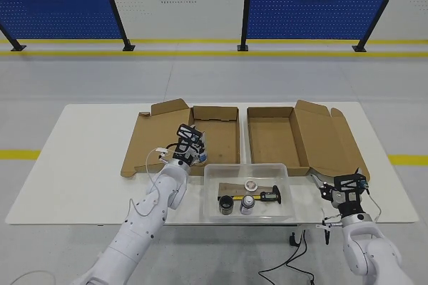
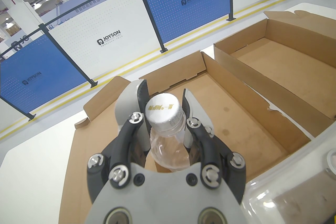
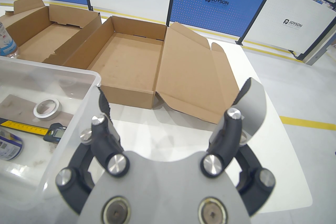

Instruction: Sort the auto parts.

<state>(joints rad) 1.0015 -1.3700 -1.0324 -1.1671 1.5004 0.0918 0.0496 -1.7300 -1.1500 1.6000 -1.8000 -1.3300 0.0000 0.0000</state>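
My left gripper (image 2: pixel 164 96) is shut on a clear plastic bottle (image 2: pixel 168 135) with a white cap, held over the near end of the left cardboard box (image 2: pixel 236 117). In the top view that gripper (image 1: pixel 190 144) sits at the box's (image 1: pixel 221 139) near edge. The clear plastic bin (image 1: pixel 247 171) holds a metal ring (image 1: pixel 251 185), a caliper (image 1: pixel 264 196), a dark can (image 1: pixel 226 206) and a small jar (image 1: pixel 247 205). My right gripper (image 3: pixel 174 92) stands open and empty over the table right of the bin (image 3: pixel 86 78); the top view shows this gripper (image 1: pixel 344 187) near the front right.
A second open cardboard box (image 1: pixel 271 139) lies right of the first, its lid flap (image 1: pixel 324 139) spread toward the right gripper. A brown pad lines the bin floor (image 3: pixel 15 104). Blue and white fence panels (image 1: pixel 307 18) stand beyond the table.
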